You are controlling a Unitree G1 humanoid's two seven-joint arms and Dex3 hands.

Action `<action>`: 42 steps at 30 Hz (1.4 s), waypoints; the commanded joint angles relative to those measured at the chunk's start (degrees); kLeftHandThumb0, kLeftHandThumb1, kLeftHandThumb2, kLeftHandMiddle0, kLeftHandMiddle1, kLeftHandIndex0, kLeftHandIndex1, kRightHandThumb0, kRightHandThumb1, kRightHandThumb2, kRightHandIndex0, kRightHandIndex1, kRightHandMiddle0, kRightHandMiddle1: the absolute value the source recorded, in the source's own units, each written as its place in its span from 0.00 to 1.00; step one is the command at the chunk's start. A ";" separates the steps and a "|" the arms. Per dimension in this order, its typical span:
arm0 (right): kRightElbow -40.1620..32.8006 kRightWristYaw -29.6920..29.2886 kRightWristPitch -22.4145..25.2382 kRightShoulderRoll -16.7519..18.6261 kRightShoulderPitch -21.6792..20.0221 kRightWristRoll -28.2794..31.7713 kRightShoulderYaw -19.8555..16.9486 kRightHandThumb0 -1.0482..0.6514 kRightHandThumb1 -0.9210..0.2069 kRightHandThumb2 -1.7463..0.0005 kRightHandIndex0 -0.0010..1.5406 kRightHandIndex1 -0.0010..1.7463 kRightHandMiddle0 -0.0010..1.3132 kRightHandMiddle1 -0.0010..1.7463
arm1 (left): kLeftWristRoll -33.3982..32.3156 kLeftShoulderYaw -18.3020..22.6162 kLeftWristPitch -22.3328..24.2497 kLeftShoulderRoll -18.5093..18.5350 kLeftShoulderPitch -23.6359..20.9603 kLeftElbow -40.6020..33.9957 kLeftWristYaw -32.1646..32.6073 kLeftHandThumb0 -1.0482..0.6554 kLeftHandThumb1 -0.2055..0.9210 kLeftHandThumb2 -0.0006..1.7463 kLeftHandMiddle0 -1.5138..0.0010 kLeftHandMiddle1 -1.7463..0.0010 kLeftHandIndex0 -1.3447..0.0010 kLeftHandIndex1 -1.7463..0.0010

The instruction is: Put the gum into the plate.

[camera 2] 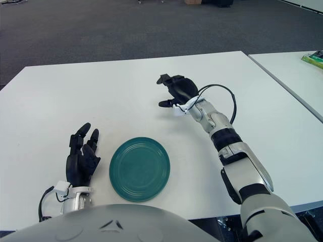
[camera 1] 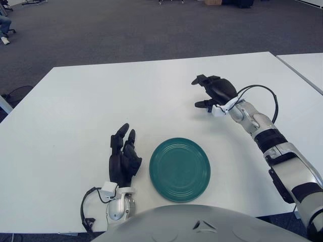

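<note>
1. Right hand (camera 1: 216, 91) stretched out over the counter (camera 1: 101, 101), beyond the plate. Fingers (camera 1: 202, 79) arched and apart, with nothing visible between them.
2. No gum to be found on the counter in either view. Possibly hidden under the right palm; cannot tell. So no reading of which way it lies from the fingers, nor of its long axis.
3. Green plate (camera 1: 179, 169) empty, close to the counter's front edge, nearer the body than the right hand and well apart from it.
4. Left hand (camera 1: 123, 159) just beside the plate's left rim, fingers loosely apart, holding nothing. Much the nearer hand to the plate.
5. Only in the right eye view: a green packet (camera 2: 313, 59) on the neighbouring table at far right, too small to identify, well beyond either hand.
</note>
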 commanded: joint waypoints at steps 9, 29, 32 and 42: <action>6.45 -0.22 -0.12 -1.28 -0.59 -0.88 3.80 0.17 0.00 0.63 0.30 0.05 0.00 0.52 | -0.45 -0.68 2.00 -2.24 -1.33 2.70 -0.18 0.10 1.00 0.51 0.66 0.96 0.92 0.47; 24.73 -1.50 3.70 1.15 -7.74 -1.05 7.45 0.18 0.00 0.67 0.32 0.04 0.00 0.49 | -1.83 -0.43 2.62 -2.43 -2.02 3.10 -0.45 0.12 1.00 0.50 0.67 0.97 0.92 0.47; 26.36 -1.69 4.29 1.52 -8.53 -0.82 7.98 0.19 0.00 0.68 0.32 0.04 0.00 0.50 | -1.69 -0.34 2.48 -2.45 -2.26 3.40 -0.35 0.12 1.00 0.50 0.67 0.97 0.92 0.47; 29.41 -1.37 5.72 1.80 -10.94 -0.24 8.57 0.20 0.00 0.70 0.34 0.05 0.00 0.50 | -1.18 -0.23 2.16 -2.61 -2.03 3.23 0.30 0.12 1.00 0.50 0.67 0.97 0.91 0.47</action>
